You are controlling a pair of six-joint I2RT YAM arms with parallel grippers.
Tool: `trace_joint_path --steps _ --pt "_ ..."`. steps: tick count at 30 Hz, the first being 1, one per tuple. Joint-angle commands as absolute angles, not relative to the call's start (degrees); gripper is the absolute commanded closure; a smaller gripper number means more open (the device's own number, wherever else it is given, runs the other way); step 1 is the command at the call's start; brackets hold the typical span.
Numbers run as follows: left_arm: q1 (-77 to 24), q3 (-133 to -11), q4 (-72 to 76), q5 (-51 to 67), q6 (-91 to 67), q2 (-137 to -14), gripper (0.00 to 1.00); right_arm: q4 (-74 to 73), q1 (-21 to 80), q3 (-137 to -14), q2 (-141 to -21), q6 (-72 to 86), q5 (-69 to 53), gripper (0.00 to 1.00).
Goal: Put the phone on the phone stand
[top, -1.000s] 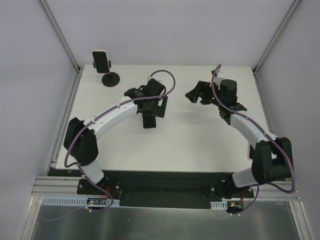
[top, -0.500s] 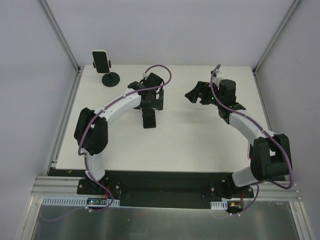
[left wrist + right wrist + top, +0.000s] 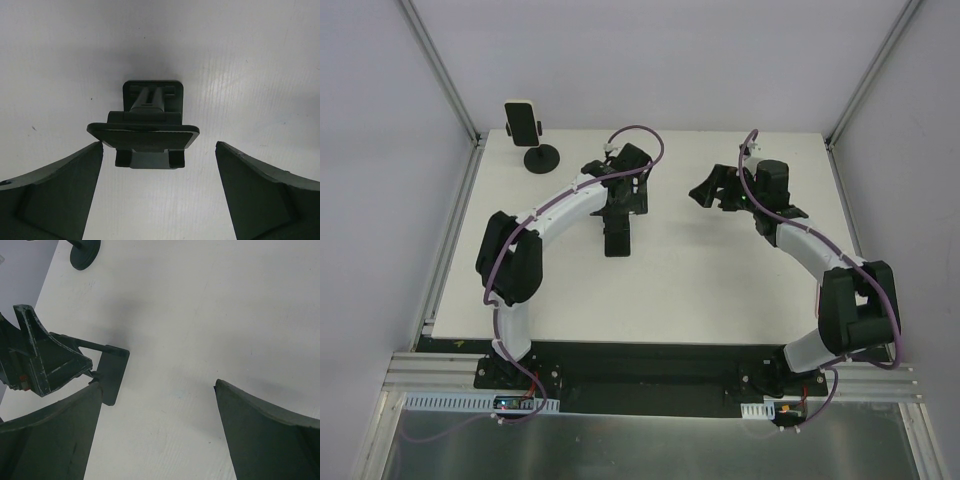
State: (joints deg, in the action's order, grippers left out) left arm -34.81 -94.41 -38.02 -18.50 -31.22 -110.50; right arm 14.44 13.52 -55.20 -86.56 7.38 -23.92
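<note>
A phone [image 3: 523,120] with a light case and dark screen sits upright on a round-based black stand [image 3: 541,158] at the table's far left corner. A second dark stand [image 3: 617,238] with a tilted plate and two lip hooks rests on the table mid-left; it also shows in the left wrist view [image 3: 145,132] and the right wrist view [image 3: 112,375]. My left gripper [image 3: 620,208] [image 3: 159,145] is open just above this dark stand, fingers to either side. My right gripper [image 3: 703,192] [image 3: 158,385] is open and empty over bare table to the right.
The white table [image 3: 720,280] is bounded by metal frame posts [image 3: 445,75] at the back corners and grey walls. The round base of the far stand shows at the top of the right wrist view [image 3: 85,252]. The left gripper's body [image 3: 40,365] shows there too.
The left arm's elbow has swung right and back, and its wrist has shifted slightly back over the dark stand. The dark stand and the phone have not moved. The right arm barely moved.
</note>
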Motion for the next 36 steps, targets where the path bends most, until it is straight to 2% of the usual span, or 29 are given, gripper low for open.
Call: trace_joint_path --steps 1,7,13,26,29,30,31,33,34,36 --pt "-34.54 -96.86 -39.11 -22.14 -33.13 -111.44 0.08 17.93 12.92 -56.87 -86.92 7.91 -25.84 0.03" --pt "-34.28 -97.73 -39.29 -21.89 -33.14 -112.15 0.13 18.11 12.66 -56.95 -87.45 8.26 -26.19 0.04" --pt "-34.28 -98.44 -39.20 -20.65 -29.89 -112.85 0.10 18.63 12.39 -57.04 -88.06 8.52 -26.63 0.04" --pt "-33.84 -100.11 -39.20 -21.09 -27.51 -114.43 0.26 18.81 11.78 -57.04 -88.51 8.70 -27.16 0.03" --pt "-33.75 -100.11 -38.94 -21.44 -26.55 -114.26 0.40 18.90 11.86 -57.04 -88.59 8.79 -27.33 0.03" --pt "-33.58 -100.19 -38.50 -21.53 -26.19 -114.17 0.48 18.81 11.69 -56.95 -88.68 8.70 -27.42 0.03" --pt "-33.49 -100.20 -38.15 -21.45 -24.80 -114.00 0.64 18.81 11.69 -57.04 -88.68 8.70 -27.42 0.03" --pt "-32.44 -100.89 -37.18 -19.35 -22.25 -114.08 0.84 18.81 11.60 -57.04 -88.77 8.79 -27.51 0.04" --pt "-32.00 -101.51 -36.83 -18.29 -19.37 -114.52 0.98 18.81 11.60 -57.04 -88.86 8.79 -27.60 0.03" --pt "-30.06 -103.53 -35.17 -17.40 -16.19 -115.04 1.00 18.90 11.52 -57.04 -88.94 8.88 -27.77 0.04"
